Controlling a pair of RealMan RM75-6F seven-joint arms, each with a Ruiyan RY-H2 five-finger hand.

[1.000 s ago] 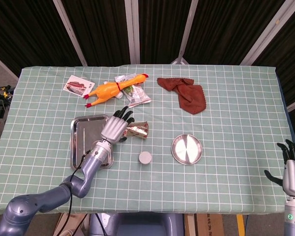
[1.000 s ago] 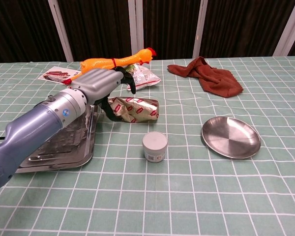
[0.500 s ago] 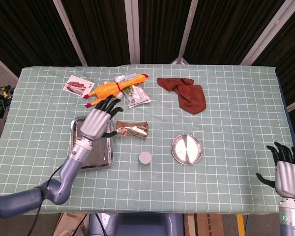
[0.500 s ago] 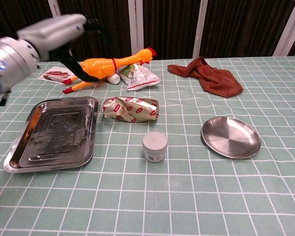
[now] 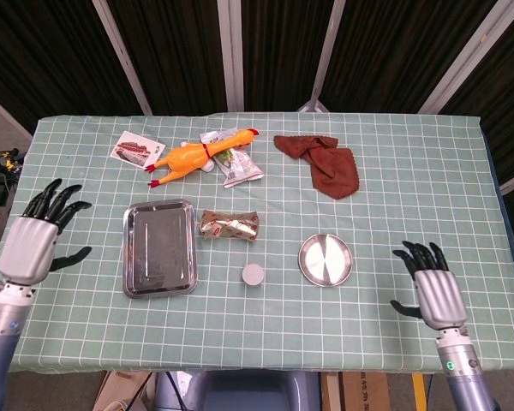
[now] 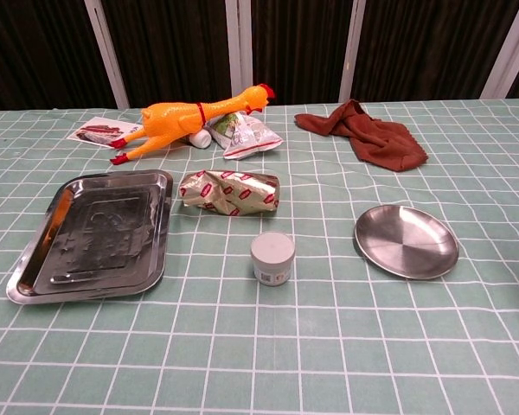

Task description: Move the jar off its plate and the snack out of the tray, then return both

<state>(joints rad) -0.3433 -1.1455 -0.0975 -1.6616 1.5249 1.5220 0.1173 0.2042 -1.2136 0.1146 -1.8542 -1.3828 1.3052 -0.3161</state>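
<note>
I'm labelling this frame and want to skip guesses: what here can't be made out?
- Both hands: outside the chest view.
- Jar label print: too small in both views.
- White item behind the rubber chicken: mostly hidden, chest view.
- Card print: too small, head view.

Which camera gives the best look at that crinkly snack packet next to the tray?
The chest view: the snack is close and large there, its red-and-gold wrapper clear. The head view shows it small from above, right of the tray.

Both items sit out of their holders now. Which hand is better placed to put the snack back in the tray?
Probably the left hand: it hovers open on the tray's side, and the snack lies just beside the tray. The right hand is far across the table, past the plate.
</note>
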